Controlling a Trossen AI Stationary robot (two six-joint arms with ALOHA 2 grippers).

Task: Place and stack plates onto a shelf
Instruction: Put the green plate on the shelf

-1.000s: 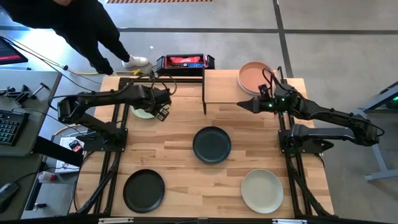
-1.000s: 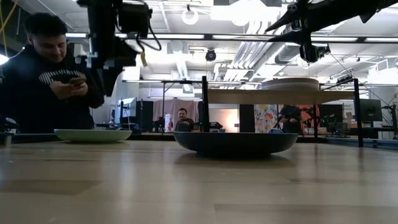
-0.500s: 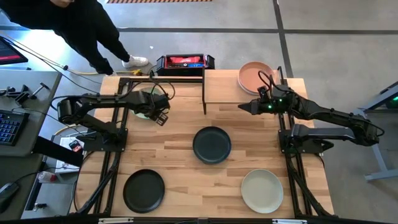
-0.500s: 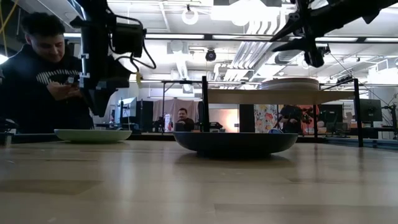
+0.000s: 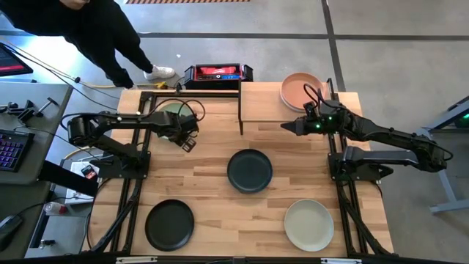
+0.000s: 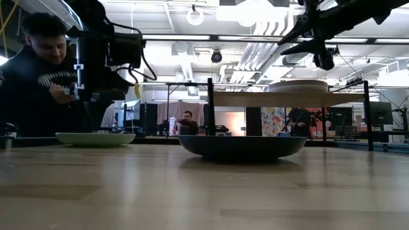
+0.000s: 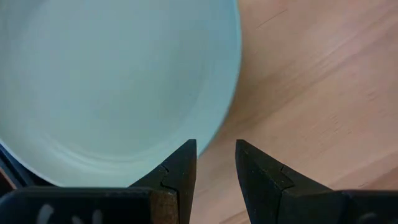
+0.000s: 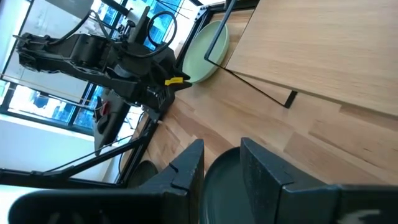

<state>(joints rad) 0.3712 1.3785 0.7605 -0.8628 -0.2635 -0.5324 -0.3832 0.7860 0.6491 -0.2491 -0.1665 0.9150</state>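
Observation:
A pale green plate [image 7: 106, 81] lies flat on the table at the far left, mostly hidden under my left arm in the high view [image 5: 167, 111]. My left gripper [image 7: 216, 149] is open, pointing down, with one finger on either side of the plate's near rim [image 7: 217, 127]; I cannot tell whether it touches. My right gripper [image 5: 286, 126] is open and empty, in the air by the shelf's near edge. The shelf [image 5: 282, 106] carries a stack with a peach plate [image 5: 299, 88] on top. A dark teal plate [image 5: 249, 170], a black plate [image 5: 170, 224] and an off-white plate [image 5: 309, 224] lie on the table.
A red-and-black box [image 5: 218, 73] stands at the far edge beside the shelf's black posts [image 5: 240, 110]. A person [image 5: 88, 29] stands beyond the far left corner. Bare wood lies between the plates at the table's middle and left.
My left gripper has come down toward the pale green plate and a little toward the table's near edge, ending low over the plate's rim. The plates have stayed where they were.

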